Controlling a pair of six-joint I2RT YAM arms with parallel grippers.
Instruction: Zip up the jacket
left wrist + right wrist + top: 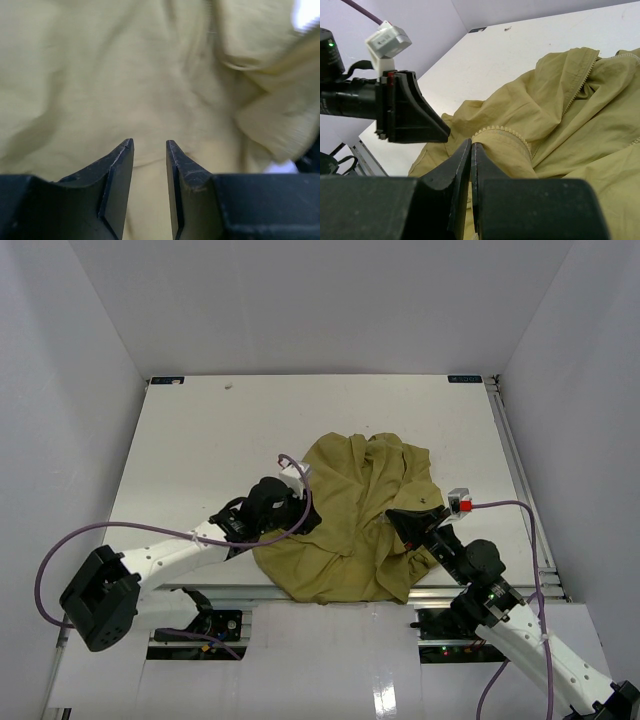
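Your left end effector (150,144) is at the left edge of the jacket (345,540), fingers a little apart, holding nothing. The jacket lies bunched up on the table (200,430), near you. Your right end effector (471,148) is almost closed; I cannot tell if it pinches cloth. Spread the jacket flat first, then find the zipper (580,82).
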